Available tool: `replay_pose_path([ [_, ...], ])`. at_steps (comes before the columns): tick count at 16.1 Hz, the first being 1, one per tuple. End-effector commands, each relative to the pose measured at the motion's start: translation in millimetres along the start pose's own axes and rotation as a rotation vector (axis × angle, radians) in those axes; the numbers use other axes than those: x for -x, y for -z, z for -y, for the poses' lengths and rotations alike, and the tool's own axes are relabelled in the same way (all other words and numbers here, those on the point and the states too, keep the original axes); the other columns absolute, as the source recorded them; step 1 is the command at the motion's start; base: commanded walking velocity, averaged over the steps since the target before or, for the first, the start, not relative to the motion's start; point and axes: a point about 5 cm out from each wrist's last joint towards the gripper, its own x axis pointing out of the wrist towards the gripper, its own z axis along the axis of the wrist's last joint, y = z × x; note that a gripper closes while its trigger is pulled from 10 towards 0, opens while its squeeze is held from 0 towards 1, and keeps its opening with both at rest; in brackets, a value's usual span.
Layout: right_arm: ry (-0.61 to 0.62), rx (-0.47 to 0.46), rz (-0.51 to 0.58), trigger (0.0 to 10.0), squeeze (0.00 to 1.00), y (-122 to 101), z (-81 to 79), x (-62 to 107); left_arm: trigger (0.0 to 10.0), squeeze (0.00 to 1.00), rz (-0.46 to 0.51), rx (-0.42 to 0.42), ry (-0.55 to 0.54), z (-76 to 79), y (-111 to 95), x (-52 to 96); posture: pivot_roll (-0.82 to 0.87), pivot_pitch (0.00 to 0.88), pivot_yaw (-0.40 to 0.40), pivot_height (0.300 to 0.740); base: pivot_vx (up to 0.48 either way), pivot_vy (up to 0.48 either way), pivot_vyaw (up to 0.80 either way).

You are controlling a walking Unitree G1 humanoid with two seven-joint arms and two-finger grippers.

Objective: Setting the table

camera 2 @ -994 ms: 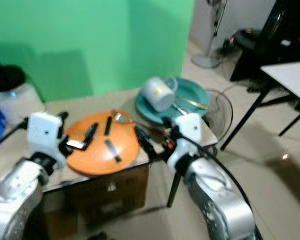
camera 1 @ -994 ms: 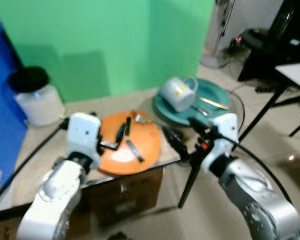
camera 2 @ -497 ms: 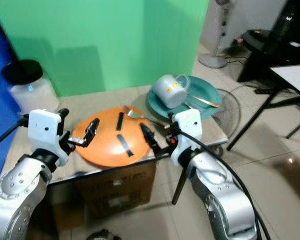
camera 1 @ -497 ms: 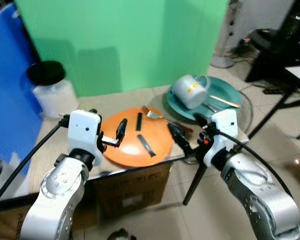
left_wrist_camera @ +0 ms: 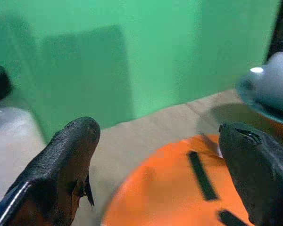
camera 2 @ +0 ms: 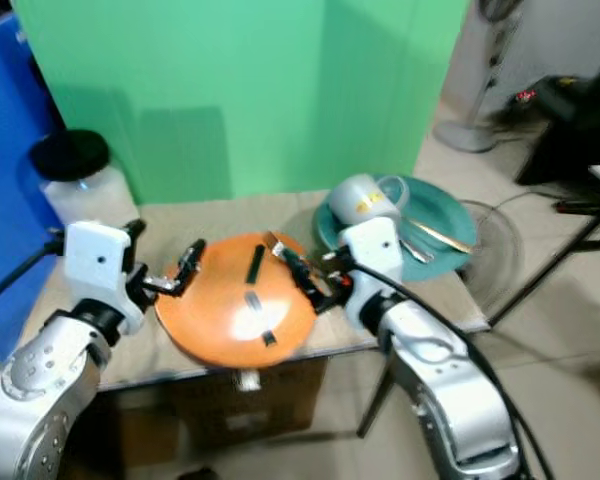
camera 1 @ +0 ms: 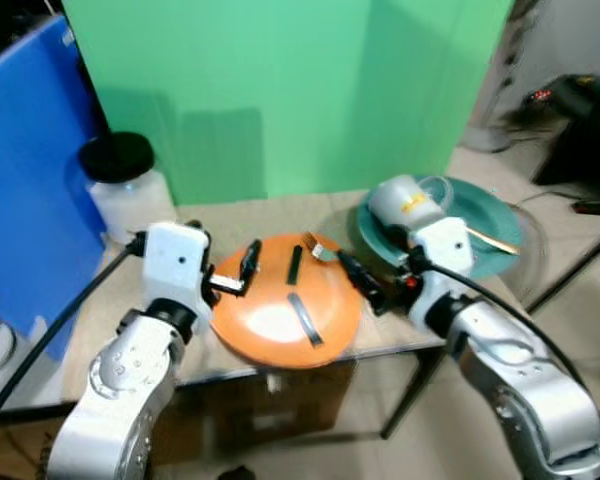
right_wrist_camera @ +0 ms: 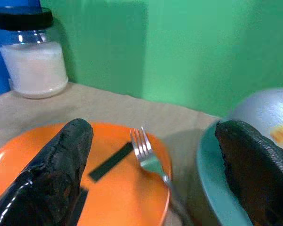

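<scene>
An orange plate with black strips on it lies at the front of the low table. A silver fork rests with its tines on the plate's far right rim. My left gripper hovers open over the plate's left edge, holding nothing. My right gripper is open at the plate's right edge, just beside the fork's handle. To the right, a teal plate carries a tipped grey mug and a gold utensil.
A white jar with a black lid stands at the table's back left. A green backdrop rises behind the table and a blue panel stands at the left. A cardboard box sits under the table.
The whole view has shifted as the camera moved. Both grippers stay open at the orange plate's sides; the right one now sits closer to the fork.
</scene>
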Motion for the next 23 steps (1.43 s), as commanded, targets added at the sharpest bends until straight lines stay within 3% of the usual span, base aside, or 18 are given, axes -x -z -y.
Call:
replay_pose_path([
  [1,-0.029,0.002,0.001,10.0,0.9,-1,-3.1,-2.8,10.0,0.0,-0.011,-0.011,-0.012,-3.1,1,2.1,0.19,0.0,-0.017,0.74,0.0,0.0,0.0],
  [2,-0.096,0.03,-0.008,10.0,0.88,-1,-4.6,-2.4,10.0,0.0,-0.016,-0.016,-0.002,-2.0,2,2.9,0.19,0.0,-0.018,0.74,0.0,0.0,0.0],
  [3,-0.138,0.049,-0.016,10.0,0.97,-1,-5.6,-1.9,10.0,0.0,-0.018,-0.015,0.016,-0.7,2,3.3,0.19,0.0,-0.018,0.74,0.0,0.0,0.0],
  [6,-0.19,0.086,-0.043,10.0,1.0,1,-1.7,-3.1,10.0,0.0,-0.02,-0.019,0.087,4.1,3,4.7,0.18,0.0,-0.019,0.74,0.0,0.0,0.0],
  [11,-0.243,0.179,-0.198,10.0,1.0,9,21.1,-36.4,10.0,0.0,-0.096,-0.126,0.365,6.5,11,1.0,0.18,0.0,-0.024,0.74,0.0,0.0,0.0],
  [12,-0.288,0.214,-0.246,10.0,0.85,12,23.8,-46.5,10.0,0.0,-0.106,-0.159,0.407,2.3,11,-2.5,0.18,0.0,-0.028,0.74,0.0,0.0,0.0],
  [13,-0.307,0.224,-0.267,10.0,0.85,14,24.4,-49.0,10.0,0.0,-0.11,-0.169,0.419,1.1,11,-3.3,0.17,0.0,-0.029,0.74,0.0,0.0,0.0],
  [14,-0.313,0.246,-0.3,10.0,0.0,16,27.6,-59.4,10.0,0.0,-0.115,-0.18,0.445,-1.4,11,-4.7,0.16,0.0,-0.031,0.74,0.0,0.0,0.0],
  [15,-0.292,0.272,-0.325,10.0,0.0,16,32.0,-72.3,10.0,0.0,-0.117,-0.188,0.483,-1.6,10,-4.3,0.17,0.0,-0.038,0.74,0.0,0.0,0.0],
  [21,-0.25,0.285,-0.4,10.0,0.0,26,43.7,-96.1,10.0,0.0,-0.139,-0.178,0.57,3.9,11,8.0,0.18,0.0,-0.042,0.74,0.0,0.0,0.0],
  [22,-0.253,0.273,-0.424,5.4,0.0,31,45.3,-100.4,10.0,0.0,-0.144,-0.174,0.583,5.2,11,11.6,0.19,0.0,-0.047,0.74,0.0,0.0,0.0],
  [23,-0.257,0.261,-0.432,3.5,0.0,33,44.8,-102.1,10.0,0.0,-0.147,-0.171,0.587,5.9,11,13.2,0.19,0.0,-0.048,0.74,0.0,0.0,0.0],
])
